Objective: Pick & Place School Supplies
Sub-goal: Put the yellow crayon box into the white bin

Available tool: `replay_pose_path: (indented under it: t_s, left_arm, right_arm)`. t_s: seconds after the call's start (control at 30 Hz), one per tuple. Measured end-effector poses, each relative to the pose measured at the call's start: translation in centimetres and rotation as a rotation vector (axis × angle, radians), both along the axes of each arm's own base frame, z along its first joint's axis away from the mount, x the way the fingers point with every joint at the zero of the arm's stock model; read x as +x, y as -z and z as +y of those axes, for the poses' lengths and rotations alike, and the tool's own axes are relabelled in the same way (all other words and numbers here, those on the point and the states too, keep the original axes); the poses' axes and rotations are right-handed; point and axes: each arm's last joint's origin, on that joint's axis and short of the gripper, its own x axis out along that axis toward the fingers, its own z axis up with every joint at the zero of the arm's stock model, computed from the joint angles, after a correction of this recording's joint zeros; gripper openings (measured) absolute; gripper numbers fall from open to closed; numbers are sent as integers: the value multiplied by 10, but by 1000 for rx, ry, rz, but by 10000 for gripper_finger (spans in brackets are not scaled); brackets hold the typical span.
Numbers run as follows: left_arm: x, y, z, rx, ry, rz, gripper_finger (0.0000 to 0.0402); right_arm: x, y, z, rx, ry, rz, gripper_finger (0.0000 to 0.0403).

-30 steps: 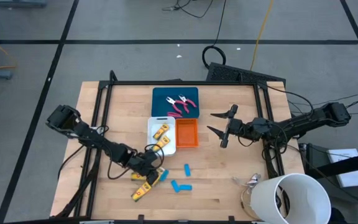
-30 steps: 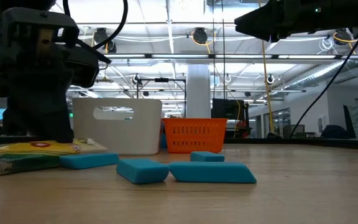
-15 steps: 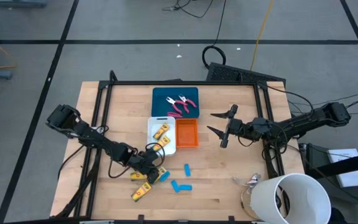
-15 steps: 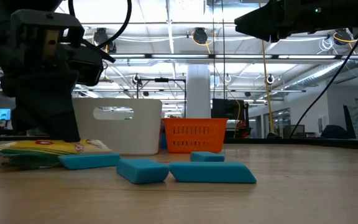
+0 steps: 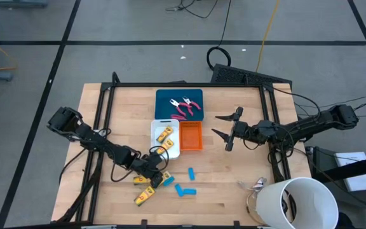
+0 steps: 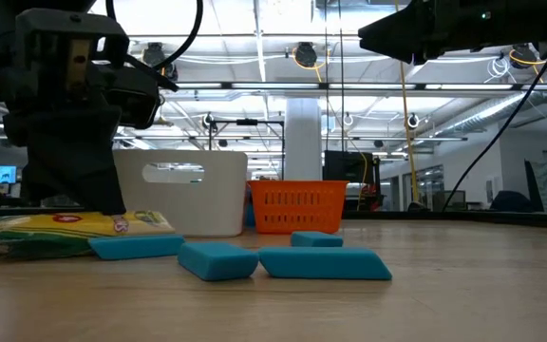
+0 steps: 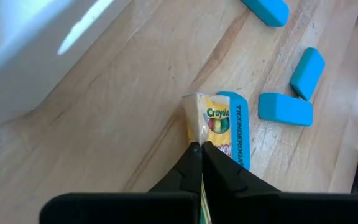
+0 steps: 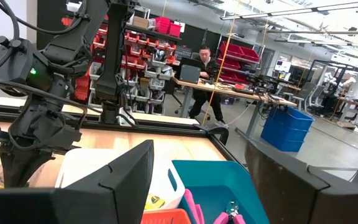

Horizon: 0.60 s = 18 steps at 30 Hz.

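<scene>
Wooden table (image 5: pixel 234 184): your left gripper (image 7: pixel 199 148) is shut, empty, over a yellow crayon pack (image 7: pixel 211 127), long axis running straight out from its tips; white tray (image 5: pixel 157 141) sits just beyond. Right gripper (image 5: pixel 223 131) spread, idle, well apart.

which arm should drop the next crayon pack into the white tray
Left. The left gripper is shut, empty, over a yellow crayon pack beside the white tray. The right gripper hangs open past the orange tray, holding nothing.
</scene>
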Motion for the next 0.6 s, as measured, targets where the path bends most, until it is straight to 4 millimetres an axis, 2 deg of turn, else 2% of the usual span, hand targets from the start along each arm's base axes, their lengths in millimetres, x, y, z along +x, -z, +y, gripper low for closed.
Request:
replay_pose_path:
  t_s: [0.17, 0.6]
  left_arm:
    - [0, -8, 0, -2, 14, -42, 3]
    - [-9, -52, 6, 48, 52, -226, 2]
  right_arm:
    - [0, 0, 0, 0, 0, 0, 247]
    - [0, 1, 0, -1, 2, 6, 247]
